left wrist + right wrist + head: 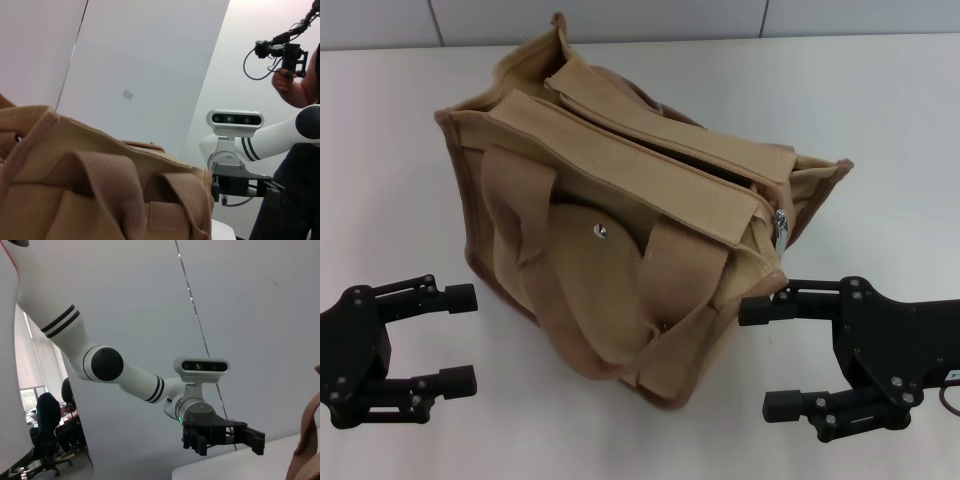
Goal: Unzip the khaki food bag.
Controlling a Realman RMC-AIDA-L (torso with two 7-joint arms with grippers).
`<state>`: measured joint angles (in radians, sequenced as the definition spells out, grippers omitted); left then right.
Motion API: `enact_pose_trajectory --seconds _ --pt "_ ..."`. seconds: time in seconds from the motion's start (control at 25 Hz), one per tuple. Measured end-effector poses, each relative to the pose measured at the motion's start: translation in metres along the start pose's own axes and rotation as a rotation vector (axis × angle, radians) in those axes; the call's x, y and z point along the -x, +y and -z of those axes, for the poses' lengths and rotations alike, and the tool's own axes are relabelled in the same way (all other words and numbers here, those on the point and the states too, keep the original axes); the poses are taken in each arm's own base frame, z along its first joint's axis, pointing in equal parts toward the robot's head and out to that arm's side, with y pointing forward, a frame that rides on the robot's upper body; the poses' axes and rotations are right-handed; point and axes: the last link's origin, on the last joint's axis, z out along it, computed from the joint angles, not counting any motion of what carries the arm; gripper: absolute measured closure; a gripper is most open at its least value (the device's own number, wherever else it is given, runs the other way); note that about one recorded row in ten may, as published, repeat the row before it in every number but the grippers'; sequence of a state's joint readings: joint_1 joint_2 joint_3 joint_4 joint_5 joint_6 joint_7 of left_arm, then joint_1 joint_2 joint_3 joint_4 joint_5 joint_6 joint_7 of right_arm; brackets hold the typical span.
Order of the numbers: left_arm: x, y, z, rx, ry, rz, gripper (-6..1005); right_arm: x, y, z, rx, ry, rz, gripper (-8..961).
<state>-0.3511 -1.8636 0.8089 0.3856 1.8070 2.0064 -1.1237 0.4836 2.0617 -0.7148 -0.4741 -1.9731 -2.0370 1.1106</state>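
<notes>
Two grippers: both low at the near table edge, flanking the bag
Bag: khaki food bag (630, 220) sits mid-table (400, 130), skewed, handles (520, 210) flopped over the near face
Zipper: silver pull (781, 228) at the right end of the top
Left gripper (460, 340): jaws apart, holding nothing, just clear of the bag's left side
Right gripper (765, 358): jaws apart, upper finger tip at the bag's near right corner, contact unclear

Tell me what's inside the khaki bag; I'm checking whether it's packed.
The bag shows only a narrow dark gap along its top zipper. The flaps cover the inside, so its contents cannot be seen.
</notes>
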Motion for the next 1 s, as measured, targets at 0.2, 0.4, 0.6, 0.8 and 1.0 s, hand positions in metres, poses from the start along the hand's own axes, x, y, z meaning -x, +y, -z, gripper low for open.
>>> enact_pose_trajectory --seconds 0.2,0.4,0.6,0.8,1.0 --pt "-0.0005 -0.0004 -0.0004 0.001 0.0 -0.002 153 -0.0007 -0.0012 -0.0003 -0.006 0.004 -0.001 148" --pt "-0.0003 -0.0004 -0.0011 0.001 0.001 -0.001 153 -0.0016 -0.0015 -0.0004 -0.013 0.005 -0.004 148" --pt "0.0008 0.0 -0.0028 0.002 0.004 0.002 153 -0.0019 -0.0015 -0.0006 -0.013 0.005 -0.005 148" --pt "0.002 0.0006 -0.0032 -0.003 0.009 0.005 153 -0.0022 -0.0013 -0.0007 -0.014 0.004 -0.006 149" --pt "0.0024 0.0012 -0.0029 -0.01 0.019 0.006 153 -0.0028 -0.0008 -0.0001 -0.016 0.004 -0.007 149"
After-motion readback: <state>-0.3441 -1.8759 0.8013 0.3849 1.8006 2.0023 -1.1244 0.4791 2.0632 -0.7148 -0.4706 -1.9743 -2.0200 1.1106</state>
